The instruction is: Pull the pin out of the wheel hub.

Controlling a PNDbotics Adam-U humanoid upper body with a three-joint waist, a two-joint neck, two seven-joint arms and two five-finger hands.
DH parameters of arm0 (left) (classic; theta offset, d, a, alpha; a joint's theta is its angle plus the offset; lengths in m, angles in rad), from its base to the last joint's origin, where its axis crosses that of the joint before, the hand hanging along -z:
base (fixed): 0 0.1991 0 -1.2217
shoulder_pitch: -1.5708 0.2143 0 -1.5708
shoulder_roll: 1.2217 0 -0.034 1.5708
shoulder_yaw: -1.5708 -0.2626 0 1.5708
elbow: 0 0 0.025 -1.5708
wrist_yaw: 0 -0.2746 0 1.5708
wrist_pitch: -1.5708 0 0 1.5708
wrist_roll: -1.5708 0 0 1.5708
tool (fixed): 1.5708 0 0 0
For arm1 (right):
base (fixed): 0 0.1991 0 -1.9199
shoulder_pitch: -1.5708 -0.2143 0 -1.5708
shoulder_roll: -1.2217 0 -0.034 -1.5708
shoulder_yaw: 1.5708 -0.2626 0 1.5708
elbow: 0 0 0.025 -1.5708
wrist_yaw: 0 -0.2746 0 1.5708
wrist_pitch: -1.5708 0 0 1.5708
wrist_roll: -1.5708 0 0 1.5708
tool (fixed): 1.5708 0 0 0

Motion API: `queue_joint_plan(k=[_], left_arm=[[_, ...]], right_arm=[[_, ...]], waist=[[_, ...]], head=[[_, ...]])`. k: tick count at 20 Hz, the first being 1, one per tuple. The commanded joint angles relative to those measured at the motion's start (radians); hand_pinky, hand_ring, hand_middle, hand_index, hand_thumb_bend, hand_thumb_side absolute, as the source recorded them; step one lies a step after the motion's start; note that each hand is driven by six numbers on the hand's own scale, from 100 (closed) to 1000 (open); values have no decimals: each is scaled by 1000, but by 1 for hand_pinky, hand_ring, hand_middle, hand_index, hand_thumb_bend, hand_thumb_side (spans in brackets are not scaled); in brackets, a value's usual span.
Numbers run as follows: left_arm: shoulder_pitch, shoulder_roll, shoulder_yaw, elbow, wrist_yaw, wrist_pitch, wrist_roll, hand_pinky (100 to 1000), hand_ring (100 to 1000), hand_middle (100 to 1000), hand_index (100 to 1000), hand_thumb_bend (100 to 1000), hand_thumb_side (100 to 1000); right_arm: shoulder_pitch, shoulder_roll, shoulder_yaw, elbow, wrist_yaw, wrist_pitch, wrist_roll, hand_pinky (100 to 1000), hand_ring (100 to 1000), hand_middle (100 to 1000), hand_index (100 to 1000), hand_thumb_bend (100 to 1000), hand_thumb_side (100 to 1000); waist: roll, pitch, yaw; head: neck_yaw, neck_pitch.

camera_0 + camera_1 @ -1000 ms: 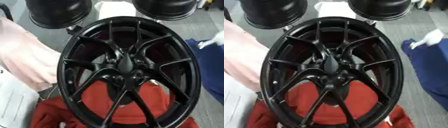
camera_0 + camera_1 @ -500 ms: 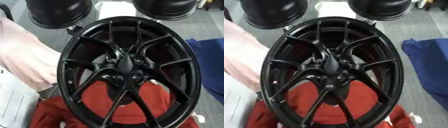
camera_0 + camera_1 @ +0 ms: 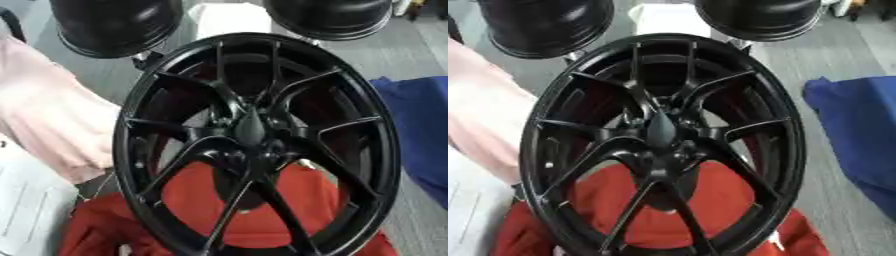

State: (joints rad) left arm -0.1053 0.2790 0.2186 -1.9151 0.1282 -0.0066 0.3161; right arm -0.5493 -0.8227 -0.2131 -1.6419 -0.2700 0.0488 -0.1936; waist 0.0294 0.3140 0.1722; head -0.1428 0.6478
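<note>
Black wheel hub (image 3: pixel 256 145) fills view; neither hand shows, state unknowable; pin at centre (image 3: pixel 251 125) wants a straight pull.

Even, flat light all over, moderately bright, no hard shadows on the grey floor (image 3: pixel 798 65). The black wheel hub (image 3: pixel 254 145) soaks it up; only thin soft sheen runs along the spokes and rim edge. Inside the barrel it goes dark, detail lost. The whole view is soft, slightly smeared, edges of the red cloth (image 3: pixel 262 205) fuzzy. The two black wheels (image 3: pixel 114 25) up top catch a dull grey gleam. The pale pink fabric (image 3: pixel 44 110) at left looks washed out. The blue cloth (image 3: pixel 859 125) stays deep and saturated.
</note>
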Motion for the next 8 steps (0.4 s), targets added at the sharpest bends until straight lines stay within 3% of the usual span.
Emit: queue_joint_plan(k=[1, 8], left_arm=[[-6, 9, 3, -14, 0, -2, -3, 732, 670, 633, 692, 569, 659], [-7, 4, 2, -13, 2, -2, -4, 733, 670, 633, 691, 569, 659]], right_arm=[[-19, 14, 5, -39, -16, 9, 29, 925, 798, 678, 672, 100, 408], [-17, 93, 30, -53, 3, 38, 71, 930, 794, 672, 670, 100, 447]], waist=[[0, -29, 1], [4, -27, 1]], head=[[-4, -12], [-10, -17]])
